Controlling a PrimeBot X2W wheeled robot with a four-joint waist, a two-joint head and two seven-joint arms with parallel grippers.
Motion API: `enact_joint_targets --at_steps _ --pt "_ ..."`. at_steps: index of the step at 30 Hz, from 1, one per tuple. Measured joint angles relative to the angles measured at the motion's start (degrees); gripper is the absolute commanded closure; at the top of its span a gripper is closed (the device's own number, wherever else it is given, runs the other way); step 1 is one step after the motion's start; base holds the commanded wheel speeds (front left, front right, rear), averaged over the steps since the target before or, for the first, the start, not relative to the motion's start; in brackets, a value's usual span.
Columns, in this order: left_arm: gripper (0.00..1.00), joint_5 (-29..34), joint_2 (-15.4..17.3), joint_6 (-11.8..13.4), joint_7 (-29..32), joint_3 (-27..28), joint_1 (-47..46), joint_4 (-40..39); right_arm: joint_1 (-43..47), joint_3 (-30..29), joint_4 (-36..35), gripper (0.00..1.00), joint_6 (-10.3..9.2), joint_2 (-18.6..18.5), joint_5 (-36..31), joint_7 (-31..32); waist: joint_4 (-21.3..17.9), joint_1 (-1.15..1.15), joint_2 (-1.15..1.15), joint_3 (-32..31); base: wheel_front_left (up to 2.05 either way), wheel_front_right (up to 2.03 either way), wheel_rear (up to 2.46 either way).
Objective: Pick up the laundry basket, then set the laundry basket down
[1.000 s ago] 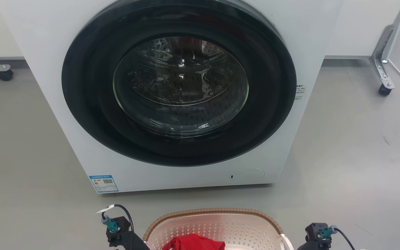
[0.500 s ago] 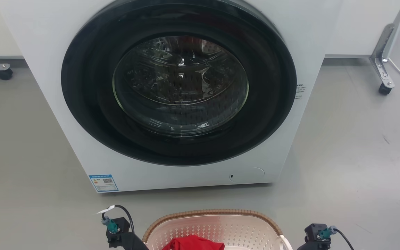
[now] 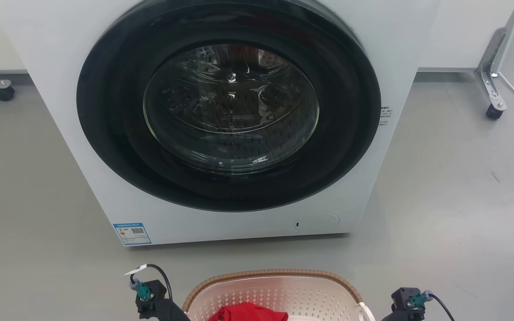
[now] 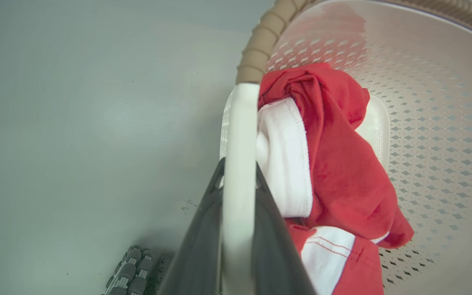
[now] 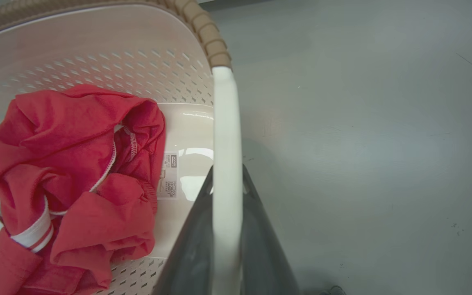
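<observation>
The laundry basket, cream-white and perforated with a brown woven-look rim, sits low in the head view between my two wrists. A red and white garment lies inside it. In the left wrist view my left gripper is shut on the basket's white loop handle, beside the garment. My right gripper is likewise shut on the other white handle. A small label shows on the basket's bottom next to the garment.
A white front-loading washing machine with its dark round door shut stands just beyond the basket. Caster feet of metal frames stand at the far right and far left. Grey floor lies on both sides.
The head view has shifted slightly, so the washing machine sits a little higher in the picture. Both grippers keep their hold on the handles.
</observation>
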Motion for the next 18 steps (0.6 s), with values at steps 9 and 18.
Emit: enact_joint_targets --at_steps 9,18 --pt "1.0 -0.43 0.0 0.47 -1.31 -0.35 0.01 0.01 -0.04 0.91 0.15 1.0 -0.53 0.0 0.52 -0.35 -0.1 0.0 0.0 0.43 0.0 0.0 0.0" --pt "1.0 -0.58 0.0 1.96 -3.93 -1.02 -0.12 -0.87 -1.76 1.41 0.2 1.0 -1.46 -0.04 0.58 -1.8 -0.32 0.0 0.0 2.73 0.0 0.0 0.0"
